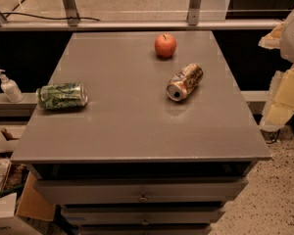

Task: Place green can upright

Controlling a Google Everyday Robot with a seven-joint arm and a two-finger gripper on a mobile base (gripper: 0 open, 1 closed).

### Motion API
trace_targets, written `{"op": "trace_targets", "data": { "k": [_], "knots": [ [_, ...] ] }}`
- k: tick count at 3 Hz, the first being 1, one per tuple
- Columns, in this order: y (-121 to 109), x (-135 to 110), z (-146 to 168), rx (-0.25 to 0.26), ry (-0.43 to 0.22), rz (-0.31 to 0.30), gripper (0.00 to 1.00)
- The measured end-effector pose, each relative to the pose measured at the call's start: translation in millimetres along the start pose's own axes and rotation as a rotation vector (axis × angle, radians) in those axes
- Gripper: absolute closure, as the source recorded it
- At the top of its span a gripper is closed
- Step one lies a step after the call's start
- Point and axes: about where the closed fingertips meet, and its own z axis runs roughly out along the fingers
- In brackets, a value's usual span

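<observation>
The green can point(61, 96), mottled green and white with silver ends, lies on its side at the left edge of the grey table top point(127, 126), its long axis running left to right. My gripper point(278, 104) hangs off the table's right side, pale and blurred, level with the table's right edge. It is far from the green can, with the whole width of the table between them. It holds nothing that I can see.
An orange-gold and white can point(184, 82) lies on its side right of centre. A red apple point(165, 45) sits at the back. A white pump bottle point(9, 87) stands on a ledge left of the table. Drawers point(143, 192) face front, boxes lie at lower left.
</observation>
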Motion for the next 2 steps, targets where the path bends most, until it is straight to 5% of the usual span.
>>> {"op": "trace_targets", "data": {
  "k": [2],
  "knots": [
    [0, -23, 8, 0.026, -0.048, -0.018, 0.00]
  ]
}}
